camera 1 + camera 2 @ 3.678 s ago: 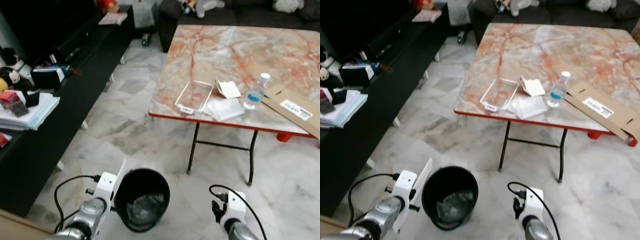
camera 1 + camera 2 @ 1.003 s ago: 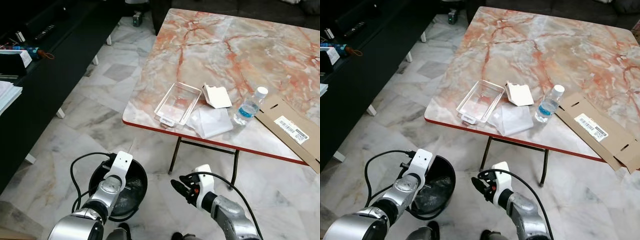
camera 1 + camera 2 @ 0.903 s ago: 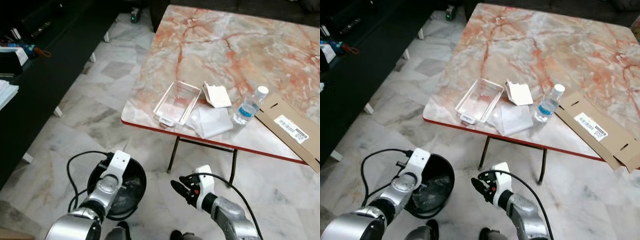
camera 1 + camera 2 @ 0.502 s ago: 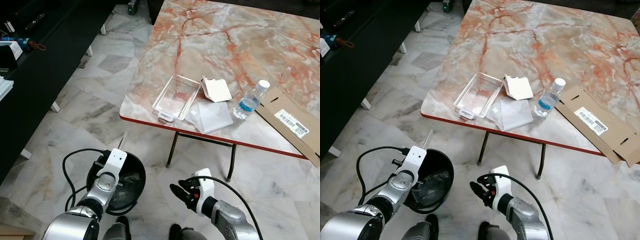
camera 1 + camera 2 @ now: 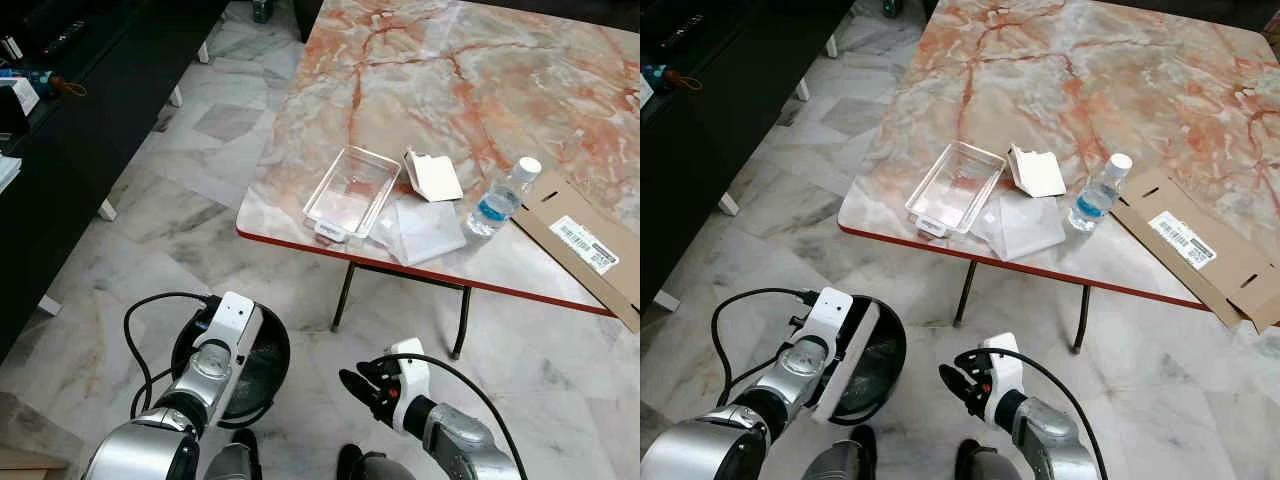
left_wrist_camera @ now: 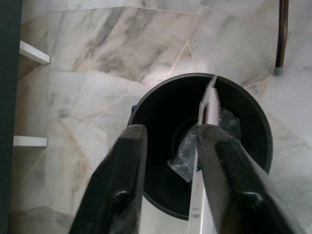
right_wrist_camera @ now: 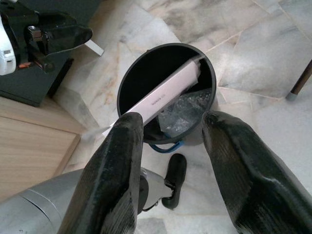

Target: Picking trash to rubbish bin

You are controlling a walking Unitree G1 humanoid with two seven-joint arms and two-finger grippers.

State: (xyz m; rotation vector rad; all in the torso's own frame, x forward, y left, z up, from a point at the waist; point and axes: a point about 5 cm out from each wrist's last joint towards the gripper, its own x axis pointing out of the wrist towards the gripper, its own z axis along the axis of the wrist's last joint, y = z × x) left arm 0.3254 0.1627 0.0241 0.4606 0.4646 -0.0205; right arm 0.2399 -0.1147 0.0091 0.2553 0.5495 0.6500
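Bin [image 6: 161, 117] beneath spread left claw [image 6: 168, 146], white card [image 6: 207, 105] inside, table leg [image 6: 281, 34] near.

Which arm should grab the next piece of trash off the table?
Probably the right. The right pincer is open, empty and nearer the table; the left pincer hangs over the bin, a white flat piece beside its finger.

Black rubbish bin [image 7: 163, 105] on marble floor [image 7: 253, 44], white flat box [image 7: 161, 96] slanting across its rim, crumpled plastic [image 7: 183, 114] inside
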